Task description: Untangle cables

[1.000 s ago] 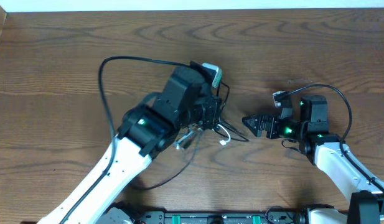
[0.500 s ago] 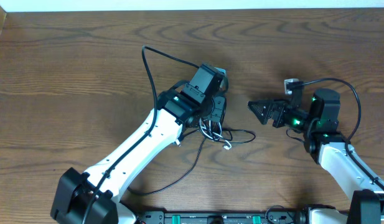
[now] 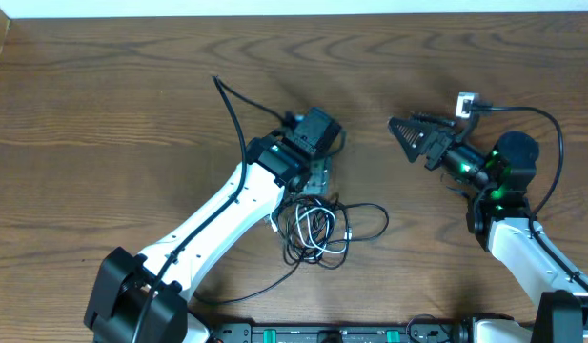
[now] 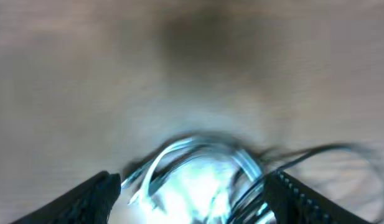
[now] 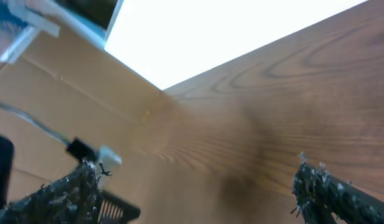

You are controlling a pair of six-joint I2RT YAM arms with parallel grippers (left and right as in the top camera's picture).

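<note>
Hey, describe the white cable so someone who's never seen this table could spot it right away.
On the wooden table, find the loose heap of cables just below the left gripper in the overhead view. The white cable is the pale loop in its middle; every other cord there is black.

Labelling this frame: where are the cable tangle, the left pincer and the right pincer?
cable tangle (image 3: 317, 233), overhead view, on the looped cords.
left pincer (image 4: 192, 182), left wrist view, midway between its fingertips.
right pincer (image 3: 402, 139), overhead view, midway between its fingertips.
</note>
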